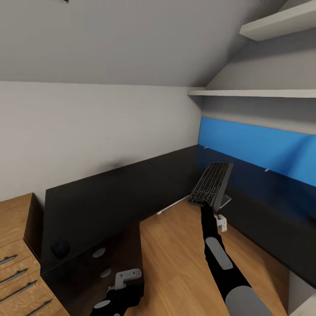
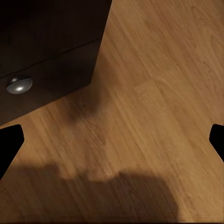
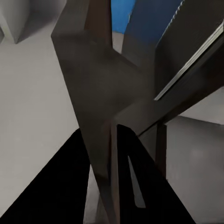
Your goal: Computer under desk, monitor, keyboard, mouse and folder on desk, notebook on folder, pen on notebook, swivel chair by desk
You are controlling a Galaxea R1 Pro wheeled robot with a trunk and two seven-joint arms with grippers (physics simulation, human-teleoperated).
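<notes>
Holding the keyboard [image 1: 211,183] tilted above the desk [image 1: 131,188].
Our right gripper [image 1: 210,206] clamps its near edge; our left gripper [image 2: 112,140] hangs wide open, empty, over the floor [image 2: 154,93].

Glossy black desk [image 1: 131,188], smooth wood-plank floor [image 1: 175,254], grained wooden dresser [image 1: 17,263], shiny metal drawer knob [image 2: 19,84].

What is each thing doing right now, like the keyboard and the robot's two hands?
keyboard: held up tilted above the desk, not lying flat.
right gripper: shut on the keyboard's near edge.
left gripper: open, empty, over the wooden floor.
desk: bare glossy black top.
mouse: resting on the desk corner.
</notes>
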